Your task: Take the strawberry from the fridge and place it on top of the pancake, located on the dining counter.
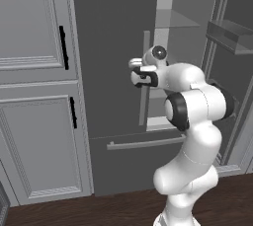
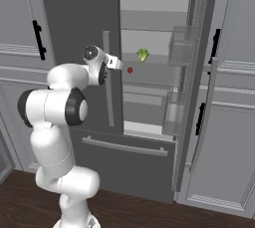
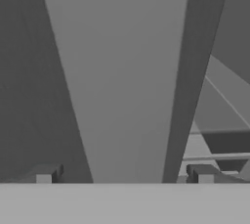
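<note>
Fridge [image 2: 84, 3]: tall, dark grey, centre of both base views. Its right door [image 2: 196, 72] stands swung open at the right of the frame; the left door is closed, with a long grey bar handle [image 2: 106, 77] running down its inner edge. A bottom drawer [image 2: 124, 162] with a horizontal bar sits beneath, closed.

Fridge interior: pale grey shelves, lit, seen through the open half at upper centre of the right base view. Clear door bins [image 2: 180, 47] hang on the open door.

Strawberry [image 2: 130, 70]: tiny red dot on a middle shelf, centre of the right base view, just right of the bar handle. A small yellow-green item [image 2: 143, 55] rests on the same shelf, slightly up and to the right of it, apart from it.

Gripper [image 3: 122, 173]: held at the closed door's handle height, left of the strawberry and not touching it. In the hand view two grey fingertips [image 3: 45, 173] rise at the bottom corners, spread wide with nothing between them, and the bar handle fills the space ahead.

Cabinets [image 1: 34, 96]: light grey, panelled, black handles, flanking the fridge on the left of the left base view and on the right of the right base view.

Floor [image 2: 149, 212]: dark brown wood planks along the bottom of both base views.
</note>
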